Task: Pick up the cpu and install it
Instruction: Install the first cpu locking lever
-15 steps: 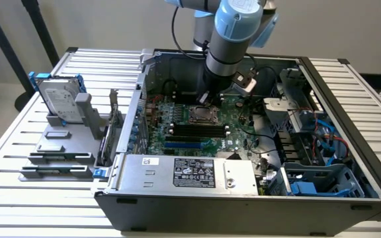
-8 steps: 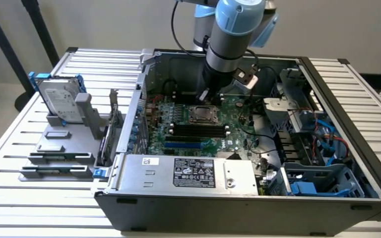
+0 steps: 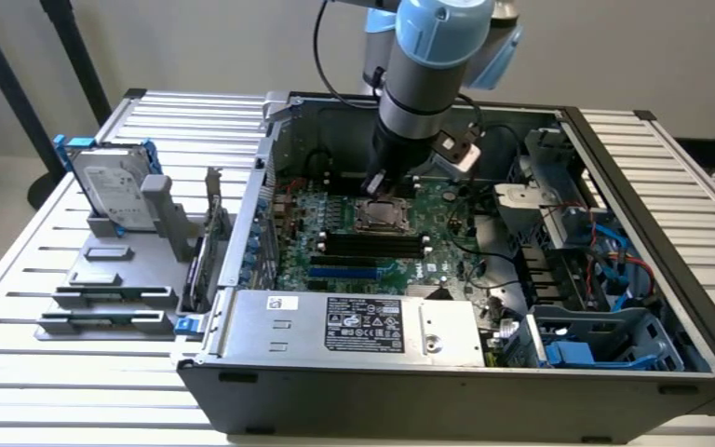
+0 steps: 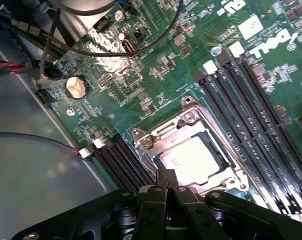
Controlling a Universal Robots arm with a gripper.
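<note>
the cpu [image 4: 193,161] is seen lying flat inside the metal socket frame [image 4: 188,117] on the green board [image 4: 156,65], between the black memory slots [image 4: 251,110]. the gripper [image 4: 167,176] is being held just above the edge of the cpu, its fingers [image 4: 162,179] pressed together with nothing gripped. in the exterior view, the arm [image 3: 426,84] is being reached down into the open computer case [image 3: 457,372] over the socket.
</note>
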